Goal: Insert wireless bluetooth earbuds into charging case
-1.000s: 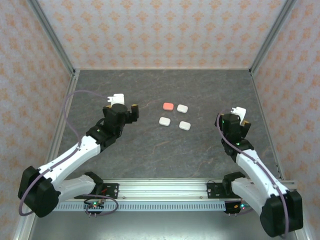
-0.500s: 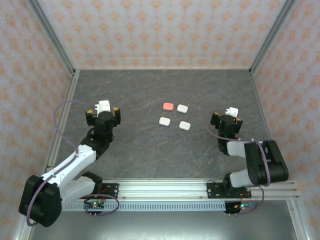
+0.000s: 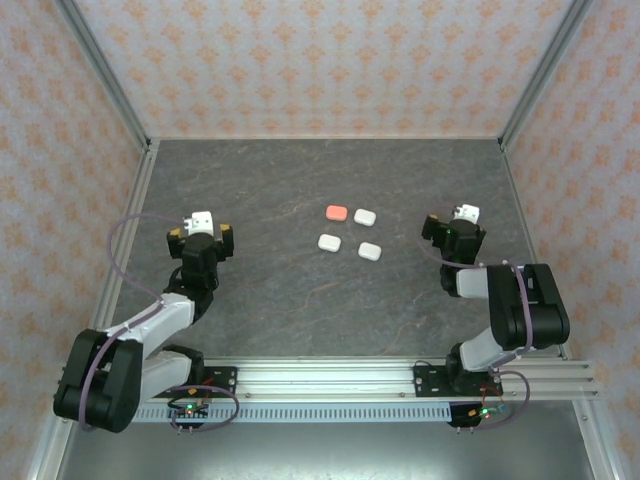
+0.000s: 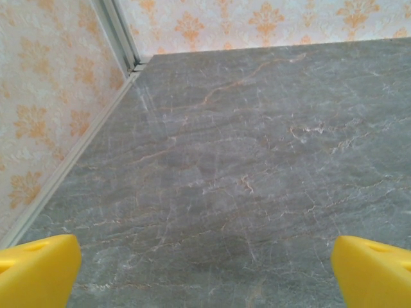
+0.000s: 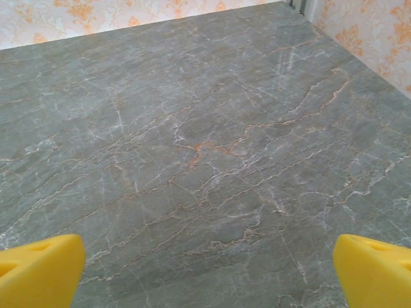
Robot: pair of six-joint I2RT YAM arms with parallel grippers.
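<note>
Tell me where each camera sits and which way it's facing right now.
Top external: above and behind both arms, looking down on the table, four cases, left pincer and right pincer open.
Left wrist: on the left arm, facing across the table to the far-left corner; yellow fingertips at bottom.
Right wrist: same, toward the far-right corner; yellow fingertips at bottom.
Wrist views share the table and patterned wall.

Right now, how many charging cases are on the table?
4, clustered together: coral case far left, far-right white case, near-left white case, near-right white case. None appears hidden.
</note>
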